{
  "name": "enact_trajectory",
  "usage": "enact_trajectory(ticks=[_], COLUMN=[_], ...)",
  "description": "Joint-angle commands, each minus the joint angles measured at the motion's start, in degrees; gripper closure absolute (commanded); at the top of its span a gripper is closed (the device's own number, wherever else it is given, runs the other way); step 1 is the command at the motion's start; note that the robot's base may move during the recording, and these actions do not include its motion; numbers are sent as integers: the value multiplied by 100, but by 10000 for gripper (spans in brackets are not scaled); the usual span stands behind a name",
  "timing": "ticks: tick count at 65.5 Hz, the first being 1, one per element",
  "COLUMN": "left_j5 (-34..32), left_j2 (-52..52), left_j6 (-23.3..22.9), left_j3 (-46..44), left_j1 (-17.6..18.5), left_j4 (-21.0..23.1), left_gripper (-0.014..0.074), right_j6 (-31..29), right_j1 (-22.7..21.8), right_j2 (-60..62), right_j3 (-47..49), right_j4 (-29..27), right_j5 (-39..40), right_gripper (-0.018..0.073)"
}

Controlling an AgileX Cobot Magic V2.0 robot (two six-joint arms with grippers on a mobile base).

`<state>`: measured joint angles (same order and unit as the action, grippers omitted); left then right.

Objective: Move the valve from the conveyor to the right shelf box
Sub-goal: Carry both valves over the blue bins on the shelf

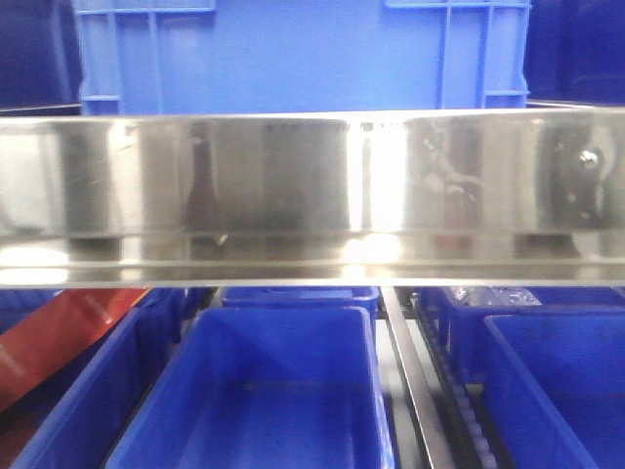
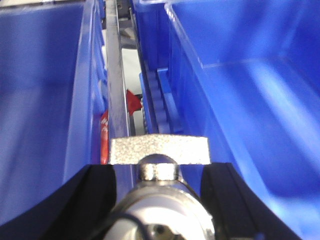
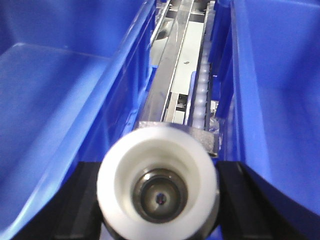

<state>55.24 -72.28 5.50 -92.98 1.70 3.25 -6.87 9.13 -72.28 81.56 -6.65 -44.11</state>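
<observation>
In the left wrist view, my left gripper (image 2: 160, 169) is shut on a silvery valve (image 2: 159, 150), its black fingers (image 2: 95, 200) pressing on either side. This valve hangs over the gap between two blue boxes (image 2: 250, 90). My right gripper (image 3: 159, 166) is shut on another valve (image 3: 158, 195), seen end-on with a white round collar and a metal core. That one is also above a gap between blue boxes (image 3: 55, 85). The right shelf's mirror-like steel rail (image 1: 312, 176) crosses the front view. No arm shows there. The conveyor is out of view.
A large blue crate (image 1: 293, 49) stands on top of the shelf. Lower blue boxes (image 1: 264, 391) sit below the rail, separated by a roller track (image 1: 430, 391). A red strip (image 1: 59, 332) lies at lower left. A red object (image 2: 132, 102) shows down in the gap.
</observation>
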Motion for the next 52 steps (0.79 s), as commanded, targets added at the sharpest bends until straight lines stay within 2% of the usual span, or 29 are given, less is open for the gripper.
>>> enact_trajectory(ticks=[1, 30, 52], left_j5=[-285, -657, -1403], left_j2=[50, 50, 50], left_j6=[-20, -20, -20], left_j3=[-45, -45, -45], left_j1=[30, 30, 30], left_j4=[46, 46, 46], left_gripper=[707, 707, 707], right_j6=[-18, -18, -18], right_j1=[-3, -3, -3], right_j2=[93, 93, 93], right_j3=[98, 98, 98], right_j4=[34, 34, 34], right_j5=[442, 442, 442], right_gripper=[712, 712, 712])
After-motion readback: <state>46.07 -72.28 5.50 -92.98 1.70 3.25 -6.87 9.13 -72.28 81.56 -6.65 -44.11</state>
